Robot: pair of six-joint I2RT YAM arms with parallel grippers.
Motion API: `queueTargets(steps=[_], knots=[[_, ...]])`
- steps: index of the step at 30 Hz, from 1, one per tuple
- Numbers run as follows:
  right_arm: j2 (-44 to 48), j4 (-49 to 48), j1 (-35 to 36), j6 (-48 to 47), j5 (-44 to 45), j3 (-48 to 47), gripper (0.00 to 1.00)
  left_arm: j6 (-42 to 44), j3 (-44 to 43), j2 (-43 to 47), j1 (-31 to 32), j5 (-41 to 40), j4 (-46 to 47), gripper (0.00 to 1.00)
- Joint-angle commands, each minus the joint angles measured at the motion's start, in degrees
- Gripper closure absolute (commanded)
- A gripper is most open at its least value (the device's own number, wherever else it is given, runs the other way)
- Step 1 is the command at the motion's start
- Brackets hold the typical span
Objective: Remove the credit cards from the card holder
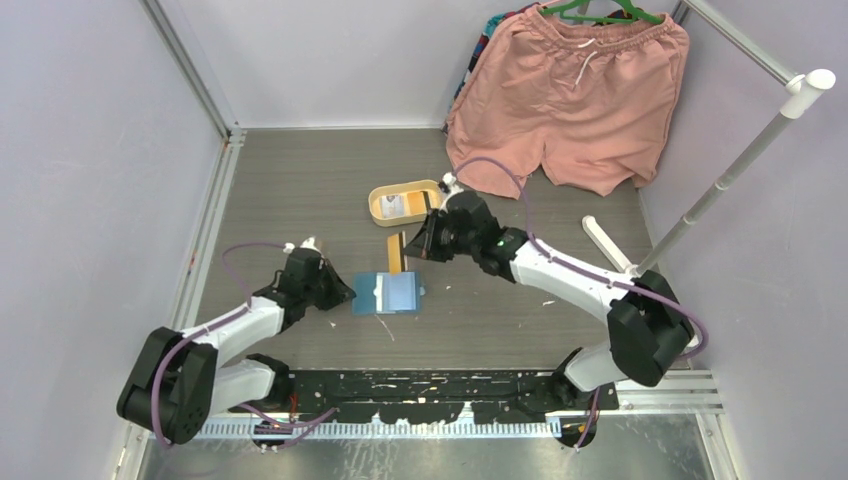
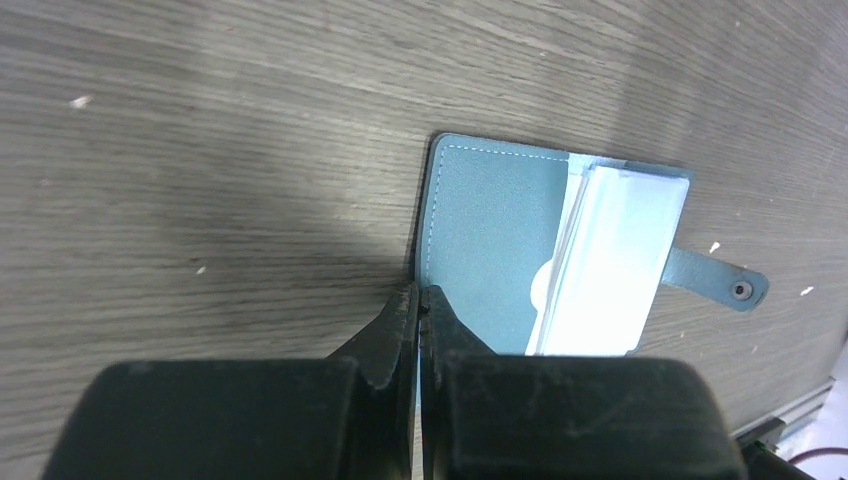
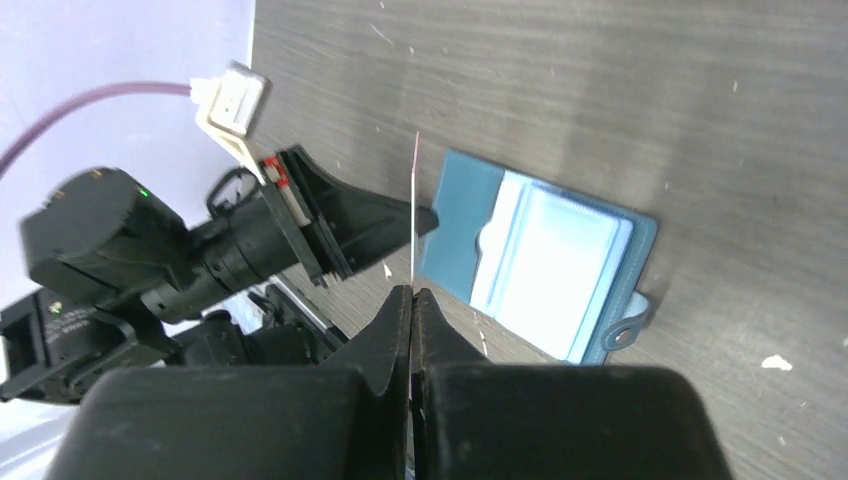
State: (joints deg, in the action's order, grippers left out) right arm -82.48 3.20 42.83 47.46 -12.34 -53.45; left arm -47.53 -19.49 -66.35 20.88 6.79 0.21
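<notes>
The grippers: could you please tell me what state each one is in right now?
Left gripper: shut, tips at the card holder's edge.
Right gripper: shut on a credit card, seen edge-on.

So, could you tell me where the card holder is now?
The card holder lies open on the table, central in the top view, just right of the left gripper, with the yellow tray beyond it.

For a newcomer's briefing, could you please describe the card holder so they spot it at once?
On the grey table, look between the two arms, just nearer than the yellow oval tray. The card holder lies opened flat, the left gripper at its edge. It is the only blue thing: teal cover, paler pockets and a snap tab, unlike the tan card held just beyond it.
</notes>
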Motion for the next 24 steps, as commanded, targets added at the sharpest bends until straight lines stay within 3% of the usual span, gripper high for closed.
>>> queueTargets(steps=[1, 8, 17, 24], knots=[[-0.69, 4.56, -2.83, -5.41, -4.47, -8.62, 0.99, 0.39, -0.97, 4.32, -0.23, -5.27, -7.53, 1.0], [-3.16, 5.93, -8.09, -7.28, -8.54, -15.14, 0.99, 2.16, -4.14, 8.38, -0.24, -8.11, -11.89, 1.0], [-9.63, 13.94, -12.27, -13.27, -8.68, -31.82, 0.99, 2.32, -1.62, 9.06, -0.25, -7.23, -7.11, 1.0], [-19.6, 19.69, -15.1, -14.32, -14.68, -45.51, 0.99, 0.34, 0.99, 8.53, -0.23, -7.04, -3.78, 1.0]])
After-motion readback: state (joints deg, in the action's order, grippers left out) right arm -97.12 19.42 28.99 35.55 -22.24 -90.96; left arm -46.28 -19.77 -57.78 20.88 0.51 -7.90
